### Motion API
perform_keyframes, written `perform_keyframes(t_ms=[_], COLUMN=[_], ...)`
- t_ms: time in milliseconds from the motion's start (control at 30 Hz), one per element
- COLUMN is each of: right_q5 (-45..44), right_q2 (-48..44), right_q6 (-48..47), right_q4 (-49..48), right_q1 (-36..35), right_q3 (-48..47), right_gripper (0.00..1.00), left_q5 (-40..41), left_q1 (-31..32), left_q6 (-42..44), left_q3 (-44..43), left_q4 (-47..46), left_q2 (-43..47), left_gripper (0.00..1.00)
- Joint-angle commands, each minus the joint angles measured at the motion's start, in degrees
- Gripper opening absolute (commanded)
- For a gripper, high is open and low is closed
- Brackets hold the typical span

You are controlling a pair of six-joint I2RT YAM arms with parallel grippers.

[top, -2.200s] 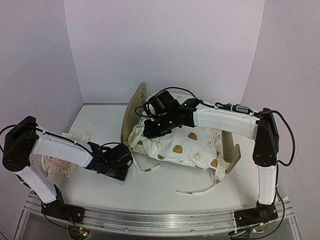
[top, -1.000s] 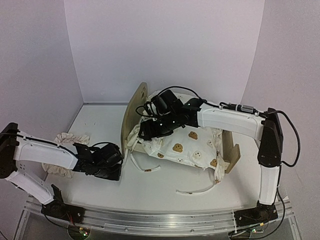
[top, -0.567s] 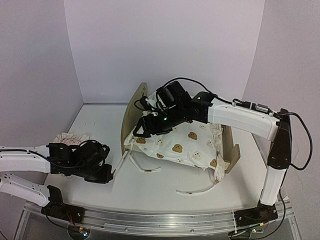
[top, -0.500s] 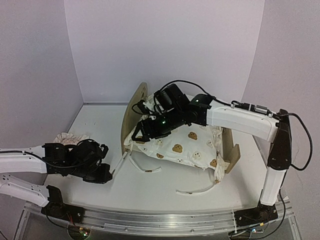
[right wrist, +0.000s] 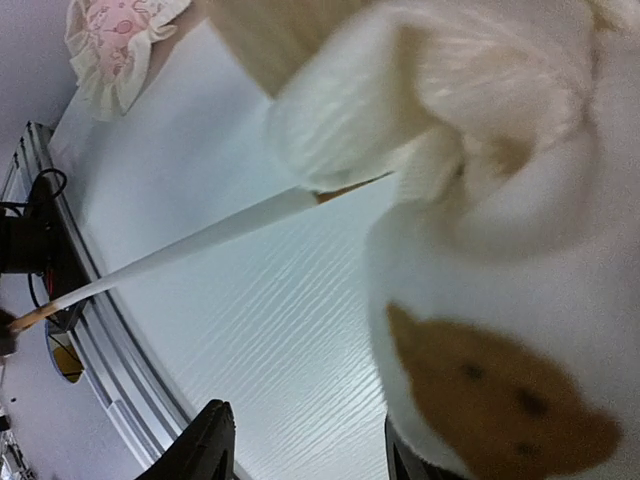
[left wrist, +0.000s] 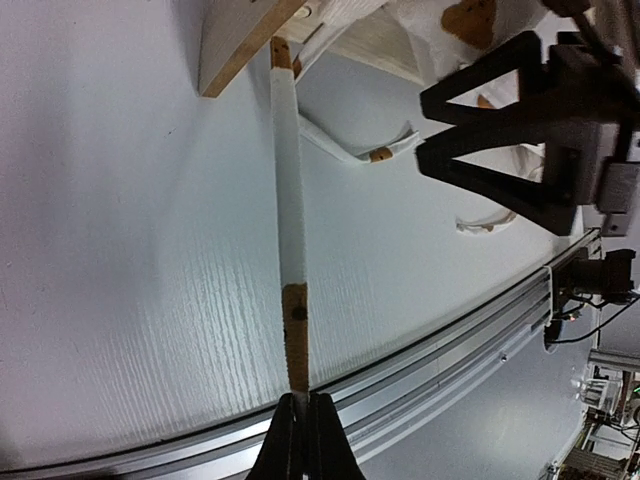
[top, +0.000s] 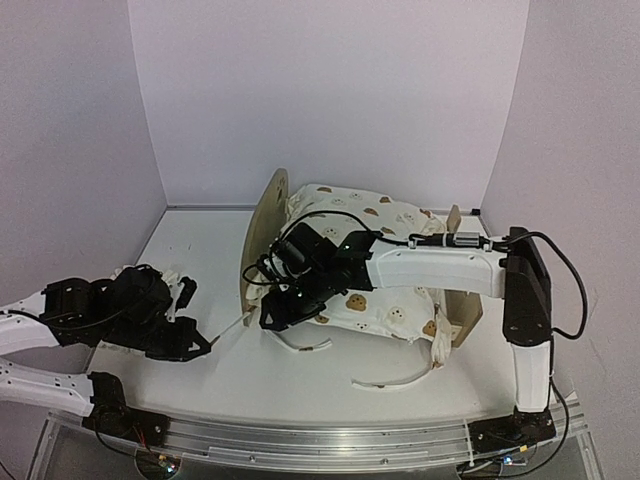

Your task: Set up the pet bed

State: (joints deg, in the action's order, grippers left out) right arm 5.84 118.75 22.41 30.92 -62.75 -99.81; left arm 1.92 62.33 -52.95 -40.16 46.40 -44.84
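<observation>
Clamped on the taut tie (left wrist: 291,230), the left claw (left wrist: 298,405) may drag the quilt (top: 390,305) off the pet bed (top: 262,225), the right claw (right wrist: 305,425) being spread.

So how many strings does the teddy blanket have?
3. One taut tie held by the left gripper; one short tie curled on the table by the quilt; one long tie nearer the front. Others may hide beneath.

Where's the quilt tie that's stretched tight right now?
In the left wrist view the tie runs straight over the table from the headboard's near end down to the left claw, shut on its tip.
</observation>
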Motion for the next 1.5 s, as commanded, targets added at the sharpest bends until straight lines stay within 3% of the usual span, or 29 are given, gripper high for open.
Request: perform_keyframes(t_ms=[0,200,300,567,833,1033,1233,1467], right_q5=[-3.8,-4.4,-8.8,-17.1,-21.0,-20.6,-15.2,-7.9], right_q2=[1.8,1.8,1.6,4.4,8.4,11.3,13.5,16.0], right_q6=[1.2,-4.0,-6.7,-9.2,-10.9,-10.6,-7.9,-3.6], right_q4=[-0.8,-2.5,-5.0,-11.4,-14.6,-14.7,-15.1,-20.3], right_q1=[0.3,-1.3,-2.3,-3.3,-3.4,-3.5,-4.1,-7.9], right_q3=[-0.3,4.8,8.1,13.1,13.5,12.8,10.5,2.2], right_gripper=[0.53,0.55,0.57,0.60,0.53,0.31,0.02,0.00], left_q5=[-1.5,-4.7,-5.4,-3.8,-3.9,-4.1,-4.2,-3.7], left_q1=[0.4,0.4,0.4,0.4,0.4,0.4,0.4,0.4], left_q6=[-0.1,-0.5,0.0,2.1,2.6,2.6,2.8,3.2], left_q3=[-3.5,4.0,6.8,6.9,6.7,6.6,6.0,4.2], left_q4=[4.8,-2.8,-7.3,-9.9,-10.1,-10.1,-9.9,-10.2], left_q2=[2.8,2.2,0.1,-2.8,-1.3,0.3,0.9,0.8], left_gripper=[0.00,0.00,0.00,0.00,0.00,0.00,0.00,0.00])
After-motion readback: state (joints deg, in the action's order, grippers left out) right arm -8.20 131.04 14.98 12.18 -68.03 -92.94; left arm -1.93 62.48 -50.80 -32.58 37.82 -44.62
